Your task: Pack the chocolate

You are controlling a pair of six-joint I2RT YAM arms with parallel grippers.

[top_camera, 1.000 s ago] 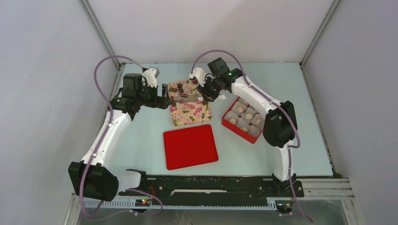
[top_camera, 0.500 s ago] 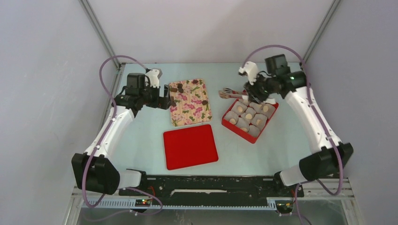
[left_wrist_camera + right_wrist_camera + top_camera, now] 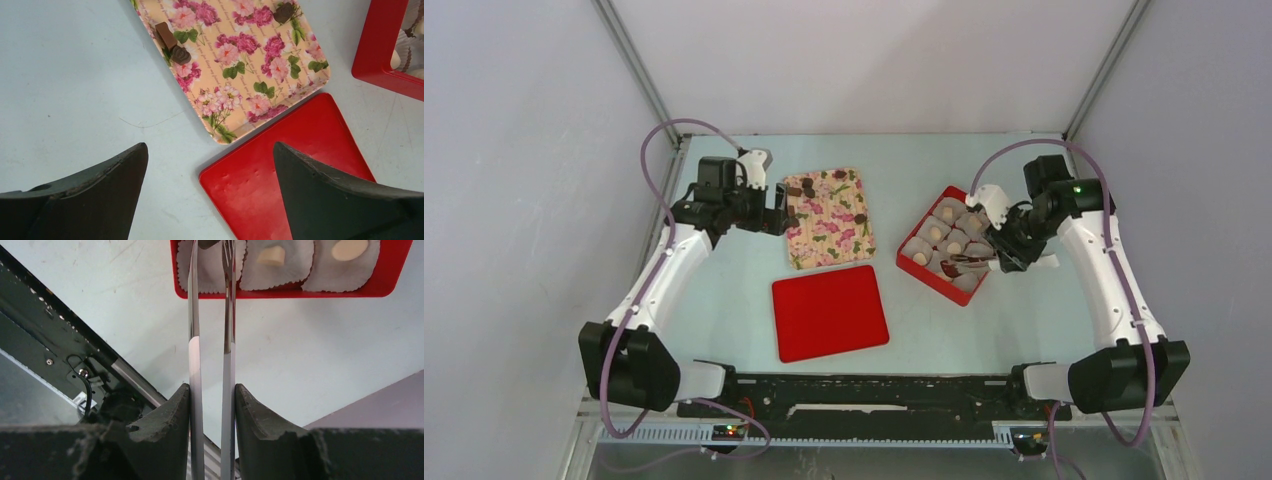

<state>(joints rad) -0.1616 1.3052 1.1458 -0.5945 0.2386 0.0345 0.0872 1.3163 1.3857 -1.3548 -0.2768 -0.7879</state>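
Chocolate sits in two places: a few dark brown pieces [image 3: 807, 187] lie on the far left part of a floral tray [image 3: 829, 235], with one more dark piece [image 3: 283, 12] towards its right side, and pale tan lumps [image 3: 272, 255] rest in white crinkled paper cups [image 3: 270, 272] inside an open red box [image 3: 929, 283]. In the left wrist view we see a small brown bar touching a round dark piece [image 3: 180, 55] near the tray's left edge. The box stands just right of the tray, turned at an angle, and a flat red lid [image 3: 829, 312] lies on the near side of the tray, almost touching its near corner. The right gripper [image 3: 212, 387] is at the box's near right side, clamped on the handles of metal tongs [image 3: 193, 315], which reach across the box rim over a cup. We cannot tell whether anything sits between their tips. The left gripper [image 3: 208, 146] hangs just left of the tray with its fingers spread wide and nothing between them. Everything rests on a pale blue-green table [image 3: 1044, 330].
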